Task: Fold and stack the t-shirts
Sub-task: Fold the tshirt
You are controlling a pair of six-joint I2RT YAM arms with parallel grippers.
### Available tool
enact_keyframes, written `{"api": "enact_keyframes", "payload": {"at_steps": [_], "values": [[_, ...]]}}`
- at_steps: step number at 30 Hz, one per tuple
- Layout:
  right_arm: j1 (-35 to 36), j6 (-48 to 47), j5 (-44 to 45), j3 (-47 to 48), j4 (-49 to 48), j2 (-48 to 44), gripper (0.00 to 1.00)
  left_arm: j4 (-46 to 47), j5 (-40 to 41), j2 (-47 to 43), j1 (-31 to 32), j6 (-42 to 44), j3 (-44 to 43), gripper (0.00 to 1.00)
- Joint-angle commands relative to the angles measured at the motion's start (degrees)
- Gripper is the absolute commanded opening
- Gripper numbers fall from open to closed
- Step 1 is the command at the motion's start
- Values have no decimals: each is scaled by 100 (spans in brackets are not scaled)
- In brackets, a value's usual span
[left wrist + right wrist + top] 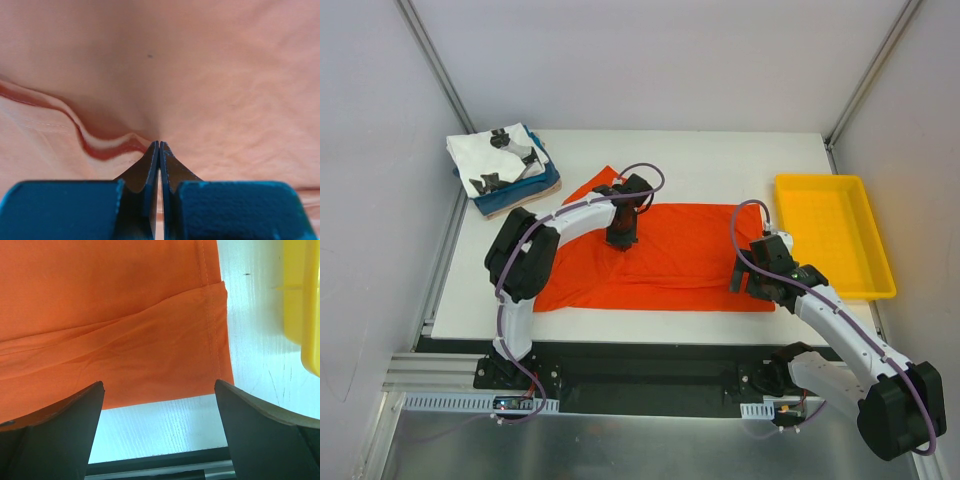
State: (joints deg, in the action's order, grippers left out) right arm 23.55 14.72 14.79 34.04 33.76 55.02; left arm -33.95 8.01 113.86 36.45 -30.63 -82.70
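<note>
- Filling the middle of the top view, the white table point(720, 160) carries all the cloth and the tray.
- The orange-red tee point(670, 260) lies spread flat in the middle of the table. Its near edge is close to the near edge of the table, and one corner points toward the far left.
- The yellow tray point(830, 235) stands at the right side of the table, just beside the tee but apart from it.
- At the far left corner sits a folded stack: the white tee point(485, 160) with black prints on top, and the edges of the blue tee point(548, 183) and the tan tee point(505, 207) showing under it.
- The left gripper point(159, 145) is down on the far middle part of the orange-red tee. Its fingers are pressed together, and the cloth puckers into a fold at their tips.
- The right gripper point(159, 384) is over the near right corner of the same tee, with its fingers wide apart and nothing between them.
</note>
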Motion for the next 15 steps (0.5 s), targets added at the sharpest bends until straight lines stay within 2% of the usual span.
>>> {"api": "enact_keyframes", "payload": {"at_steps": [1, 8, 9, 10, 12, 13, 15], "values": [[9, -66, 156, -3, 25, -80, 97, -173, -1, -251, 134, 145, -317, 0], [0, -83, 165, -3, 34, -53, 97, -173, -124, -5, 275, 286, -528, 0], [9, -75, 165, 6, 34, -53, 97, -173, -107, 13, 284, 303, -554, 6], [9, -83, 165, -3, 43, -45, 97, -173, -107, 22, 301, 321, -563, 31], [9, -75, 165, 6, 34, -36, 97, -182, -98, 13, 310, 339, -607, 62], [0, -75, 165, 6, 34, -27, 97, -208, -89, -13, 310, 347, -607, 72], [9, -75, 165, 15, 34, -36, 97, -208, -89, -135, 310, 365, -607, 79]]}}
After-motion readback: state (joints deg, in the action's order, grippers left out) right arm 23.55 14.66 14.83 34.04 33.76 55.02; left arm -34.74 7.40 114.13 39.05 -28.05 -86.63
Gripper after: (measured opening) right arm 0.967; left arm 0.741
